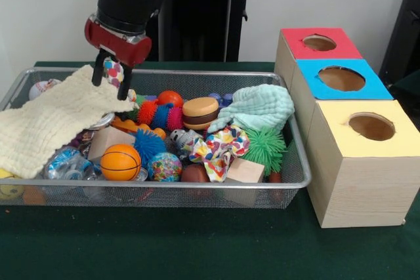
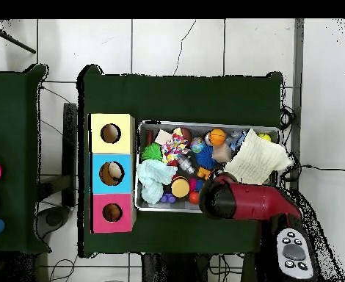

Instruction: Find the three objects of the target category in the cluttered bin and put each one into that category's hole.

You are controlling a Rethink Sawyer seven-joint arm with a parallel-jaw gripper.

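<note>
silver mesh bin (image 1: pixel 282 191) sits beneath the gripper (image 1: pixel 110 83), whose spread fingers hold nothing above the cream cloth (image 1: pixel 49 119). no plush toy shows; the red-topped box's hole (image 1: pixel 319 42) lies well apart, past the bin's opposite end.

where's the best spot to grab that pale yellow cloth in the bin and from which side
Pinch the pale yellow cloth at its raised far corner, just under the gripper, coming straight down. It lies limp and spread wide, so that high corner probably offers more to pinch than the flat middle.
</note>
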